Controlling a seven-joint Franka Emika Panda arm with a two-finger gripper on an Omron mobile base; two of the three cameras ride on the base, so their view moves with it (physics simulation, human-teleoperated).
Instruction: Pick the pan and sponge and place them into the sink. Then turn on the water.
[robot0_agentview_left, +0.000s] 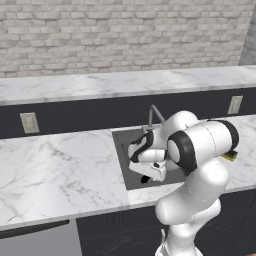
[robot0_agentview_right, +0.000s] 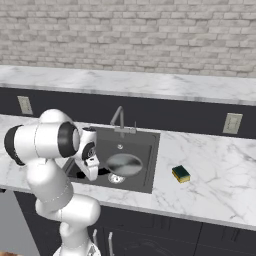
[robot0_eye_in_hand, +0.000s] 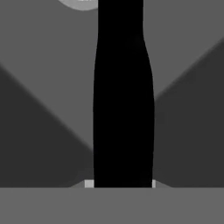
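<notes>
Two base cams behind the arm, one off its left, one off its right, both looking forward and down at the same sink (robot0_agentview_left: 122, 150) and marble counter (robot0_agentview_left: 55, 170) from a moderate way back. Hand cam jammed right up against the pan's black handle (robot0_eye_in_hand: 123, 96), peering along it into the basin

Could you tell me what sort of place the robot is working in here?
It looks like a rendered home kitchen: a marble counter with a dark recessed sink and arched faucet, a brick wall behind, and dark cabinets below. A pan lies in the sink and a sponge sits beside it.
</notes>
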